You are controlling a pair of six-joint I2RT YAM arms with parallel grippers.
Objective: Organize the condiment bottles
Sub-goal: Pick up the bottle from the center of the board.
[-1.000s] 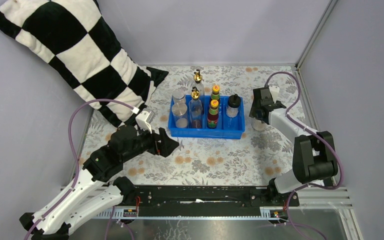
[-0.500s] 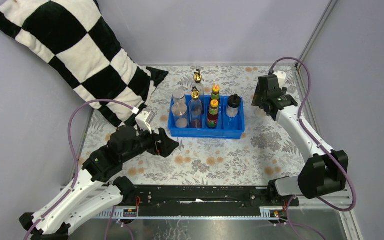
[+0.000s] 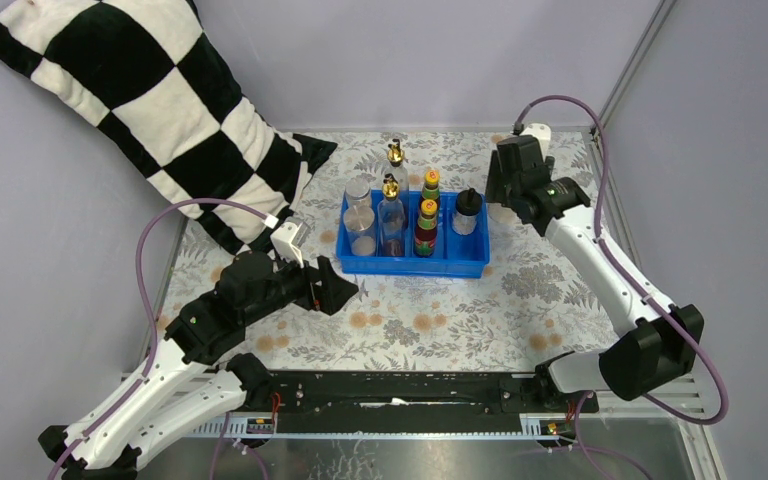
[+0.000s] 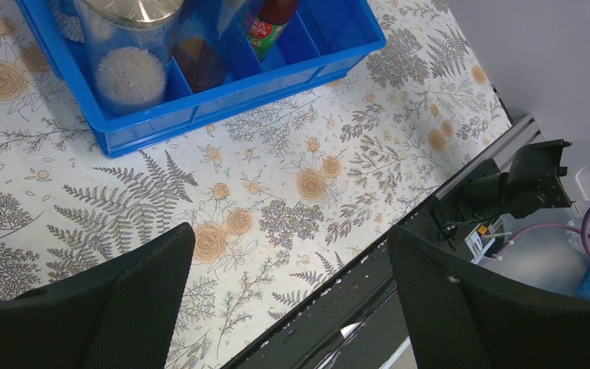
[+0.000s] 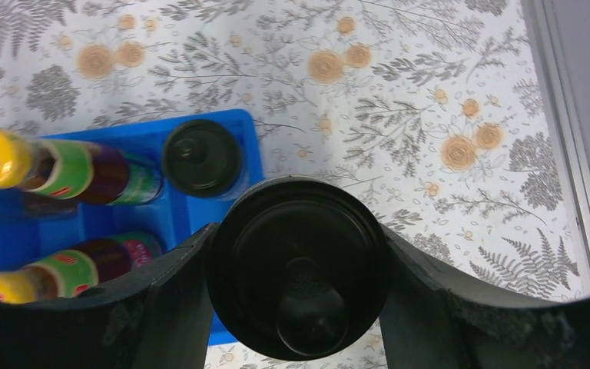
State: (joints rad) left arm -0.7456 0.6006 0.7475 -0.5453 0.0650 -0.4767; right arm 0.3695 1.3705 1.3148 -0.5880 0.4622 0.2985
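The blue tray (image 3: 412, 264) holds two silver-lidded jars (image 3: 361, 220), two gold-spouted bottles (image 3: 391, 210), two orange-capped bottles (image 3: 427, 226) and one black-capped shaker (image 3: 468, 209). My right gripper (image 3: 503, 192) hovers just right of the tray's far right corner. In the right wrist view it is shut on the second black-capped shaker (image 5: 298, 265), held above the table beside the tray shaker (image 5: 201, 157) and the orange-capped bottles (image 5: 65, 171). My left gripper (image 3: 348, 290) is open and empty, raised in front of the tray's left end (image 4: 290, 240); one jar (image 4: 129, 54) shows there.
A black-and-white checked pillow (image 3: 130, 100) leans at the back left, its corner close to the tray. Grey walls enclose the table, with a metal post (image 3: 625, 75) at the back right. The black mounting rail (image 3: 390, 390) runs along the near edge.
My right gripper has lifted the black-capped shaker off the table right of the tray and moved it back and left toward the tray's far right corner. The left arm has not moved.
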